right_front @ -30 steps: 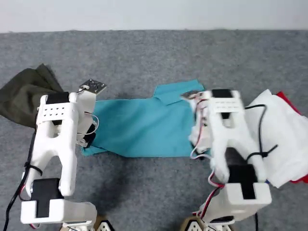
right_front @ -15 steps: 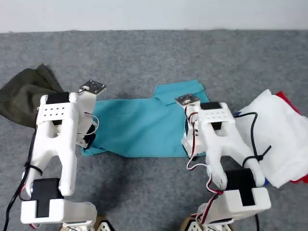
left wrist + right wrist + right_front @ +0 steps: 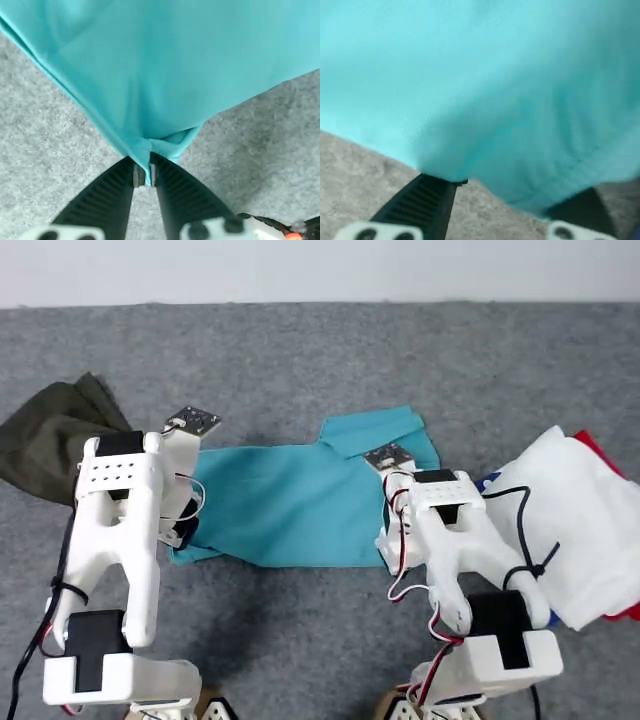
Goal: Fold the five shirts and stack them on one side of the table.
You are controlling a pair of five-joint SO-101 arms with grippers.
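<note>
1. Toward the table's near edge, the left gripper (image 3: 144, 175) has its jaws pinched together on the near-left corner of the teal shirt (image 3: 290, 505). The right gripper (image 3: 520, 189) hangs with jaws apart at the near-right hem.
2. The shirt lies spread mid-table. It is light, limp cloth (likely to sag and slide), best held at the corners.
3. Farther back, an olive shirt (image 3: 45, 435) lies at the left edge and a white pile (image 3: 580, 520) at the right.

Spread shirt (image 3: 290, 505) lies between crumpled shirt (image 3: 50, 435) and pile (image 3: 580, 530).
</note>
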